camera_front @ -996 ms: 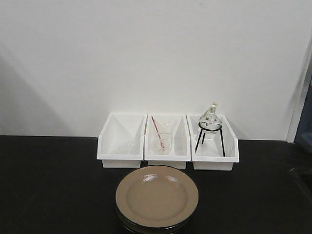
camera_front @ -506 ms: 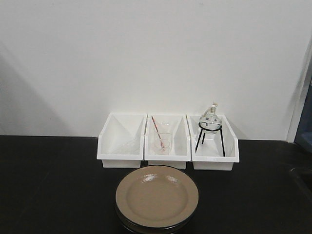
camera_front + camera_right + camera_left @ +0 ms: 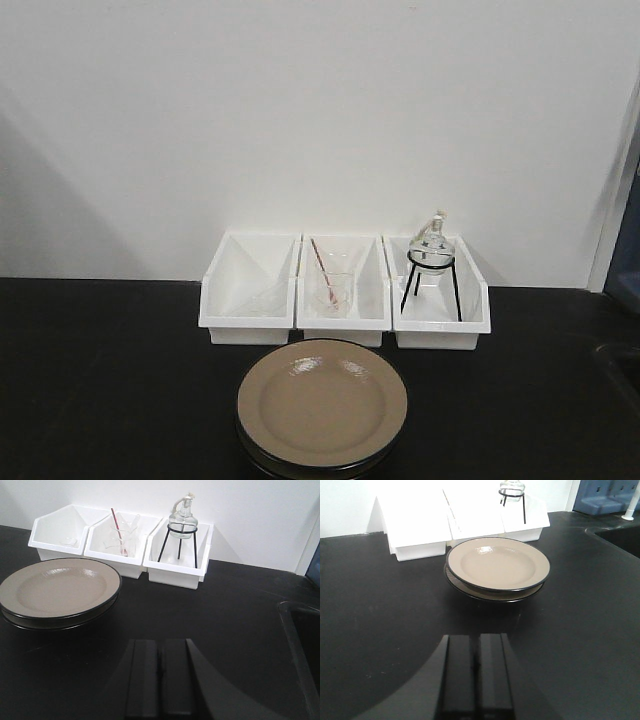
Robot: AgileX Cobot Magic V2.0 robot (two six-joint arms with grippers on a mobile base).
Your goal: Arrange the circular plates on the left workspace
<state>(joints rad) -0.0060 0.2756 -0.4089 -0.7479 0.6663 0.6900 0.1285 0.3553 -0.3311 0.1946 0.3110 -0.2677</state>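
- The two round, glossy tan plates with dark rims sit stacked at the countertop's front edge, midway along it, just before the three white rectangular plastic bins; the stack is untouched, so nothing is arranged yet.
- The matte black countertop toward its left edge is bare, likely the destination.
- The left gripper hangs back from the stack, fingers pressed together, holding nothing.
- The right gripper is likewise closed and empty, beside the stack.

Bright even light, soft wall shadows, glare on top plate, front view slightly soft
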